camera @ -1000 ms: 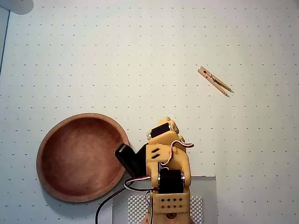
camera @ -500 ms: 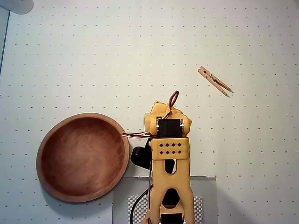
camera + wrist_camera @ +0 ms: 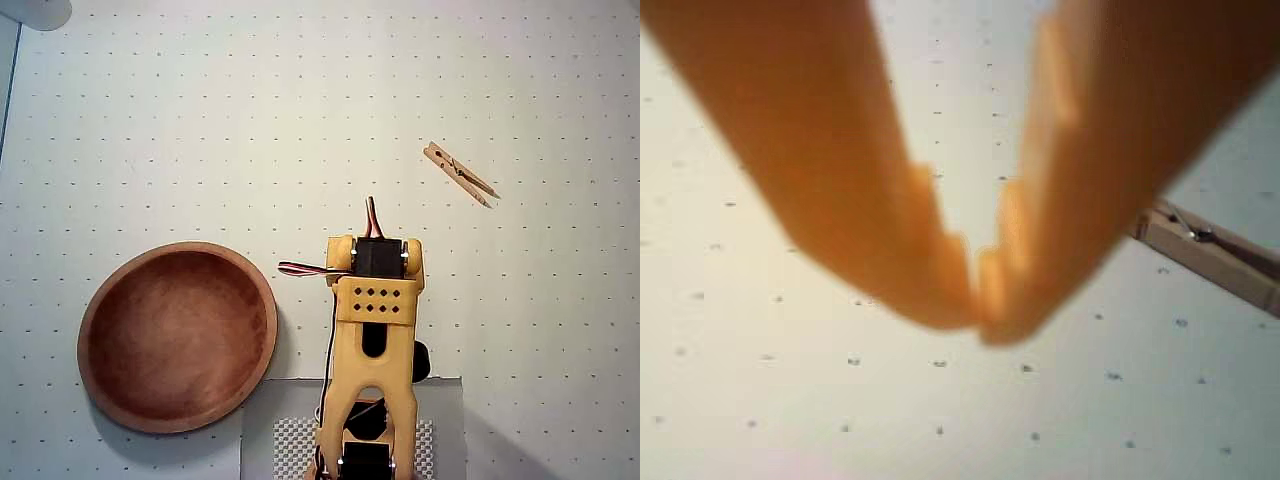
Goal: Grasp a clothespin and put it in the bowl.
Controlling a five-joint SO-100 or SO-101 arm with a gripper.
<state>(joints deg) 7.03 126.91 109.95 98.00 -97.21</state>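
Observation:
The clothespin (image 3: 460, 173) is light-tan wood and lies flat on the dotted white table at the upper right of the overhead view. The wrist view shows part of it (image 3: 1205, 253) at the right edge, behind one finger. The bowl (image 3: 177, 336) is round, reddish-brown and empty, at the lower left of the overhead view. The orange arm (image 3: 372, 330) stands at the bottom centre, folded back, and hides the gripper from above. In the wrist view my gripper (image 3: 980, 315) is shut, its orange fingertips touching, with nothing between them. It hangs above bare table, left of the clothespin.
A grey base plate (image 3: 440, 415) with a perforated patch lies under the arm at the bottom edge. Red, black and white wires (image 3: 300, 269) stick out left of the arm. A pale round object (image 3: 35, 12) sits at the top left corner.

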